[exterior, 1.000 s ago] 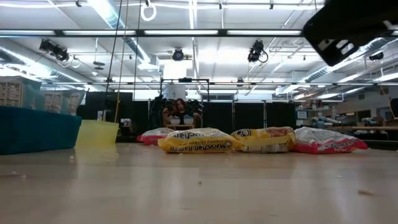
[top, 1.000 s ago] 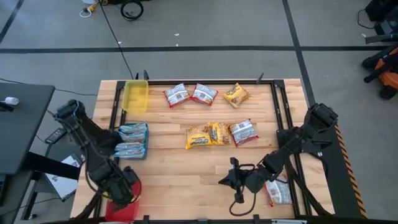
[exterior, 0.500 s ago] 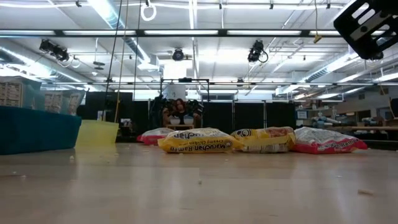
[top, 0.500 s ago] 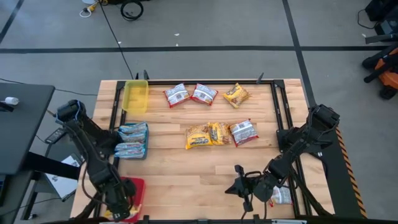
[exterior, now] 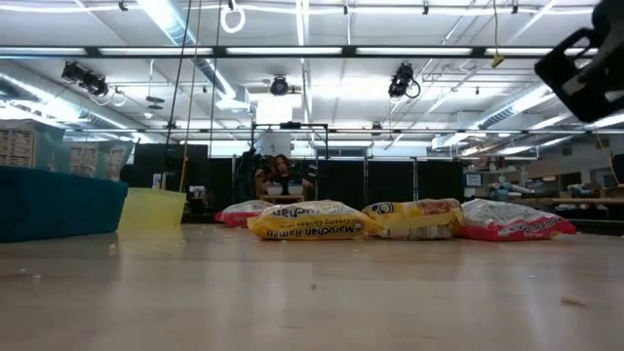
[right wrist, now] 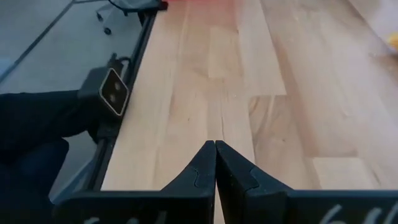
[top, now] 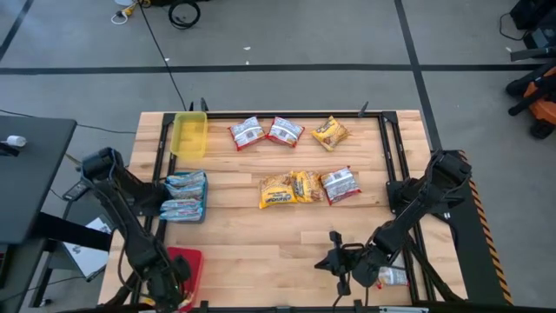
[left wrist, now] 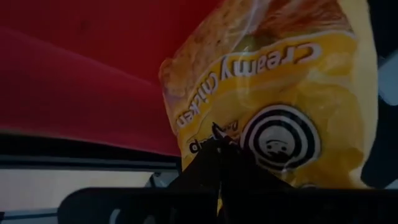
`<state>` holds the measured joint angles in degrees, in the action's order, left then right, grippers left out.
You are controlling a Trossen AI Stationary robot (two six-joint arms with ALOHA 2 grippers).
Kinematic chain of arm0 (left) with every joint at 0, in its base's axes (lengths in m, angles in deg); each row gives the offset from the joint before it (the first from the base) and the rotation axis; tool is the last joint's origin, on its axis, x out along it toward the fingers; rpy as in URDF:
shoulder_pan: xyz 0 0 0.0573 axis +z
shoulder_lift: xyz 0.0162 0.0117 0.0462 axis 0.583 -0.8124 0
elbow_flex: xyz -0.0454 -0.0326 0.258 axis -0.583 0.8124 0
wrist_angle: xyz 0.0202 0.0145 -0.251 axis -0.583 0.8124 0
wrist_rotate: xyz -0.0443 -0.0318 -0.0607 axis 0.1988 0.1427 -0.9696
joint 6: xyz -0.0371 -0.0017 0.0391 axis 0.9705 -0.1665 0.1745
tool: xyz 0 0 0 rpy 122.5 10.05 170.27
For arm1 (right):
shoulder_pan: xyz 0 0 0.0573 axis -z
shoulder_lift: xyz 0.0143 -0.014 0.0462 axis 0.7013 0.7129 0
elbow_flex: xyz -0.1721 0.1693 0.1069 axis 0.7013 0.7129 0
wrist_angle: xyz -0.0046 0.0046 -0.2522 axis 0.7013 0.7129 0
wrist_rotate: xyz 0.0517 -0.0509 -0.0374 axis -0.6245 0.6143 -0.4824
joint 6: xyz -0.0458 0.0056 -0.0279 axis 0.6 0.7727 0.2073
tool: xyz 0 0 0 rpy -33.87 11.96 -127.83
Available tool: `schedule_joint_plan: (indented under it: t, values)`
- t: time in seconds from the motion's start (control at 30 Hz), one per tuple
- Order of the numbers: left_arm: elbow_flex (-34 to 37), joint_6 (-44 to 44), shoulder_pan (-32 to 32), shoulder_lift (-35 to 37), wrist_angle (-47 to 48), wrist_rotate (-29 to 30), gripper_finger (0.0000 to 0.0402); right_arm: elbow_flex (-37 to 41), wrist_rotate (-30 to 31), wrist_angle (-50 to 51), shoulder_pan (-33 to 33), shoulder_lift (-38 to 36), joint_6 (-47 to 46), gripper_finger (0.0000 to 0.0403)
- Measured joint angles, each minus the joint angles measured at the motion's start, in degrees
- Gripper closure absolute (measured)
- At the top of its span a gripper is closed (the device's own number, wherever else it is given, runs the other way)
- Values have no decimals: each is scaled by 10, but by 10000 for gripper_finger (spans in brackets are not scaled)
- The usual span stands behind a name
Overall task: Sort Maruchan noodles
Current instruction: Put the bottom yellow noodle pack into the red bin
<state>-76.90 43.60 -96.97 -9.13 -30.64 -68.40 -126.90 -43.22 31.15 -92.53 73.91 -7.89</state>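
Glossy plastic noodle packets, pale matt wood table, smooth red plastic tray

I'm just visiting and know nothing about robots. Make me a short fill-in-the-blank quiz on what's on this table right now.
1. The left claw is pinched shut on a ____ noodle packet over the red tray.
2. The pale blue-white packets lie in the ____ tray.
3. The yellow tray holds ____ packets.
4. The right claw is shut and holds ____.

Missing words: yellow; blue; no; nothing
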Motion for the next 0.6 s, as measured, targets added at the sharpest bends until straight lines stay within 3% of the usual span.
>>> schedule_joint_plan:
  t: [0.33,0.5,0.6]
  values:
    - [0,0,5,4,-8,9,395,0,1,-16,20,32,-40,389]
    - [0,28,5,4,-19,63,369,0,-2,-25,41,32,-30,389]
    - [0,45,3,4,-29,67,348,0,-10,-28,51,33,-30,388]
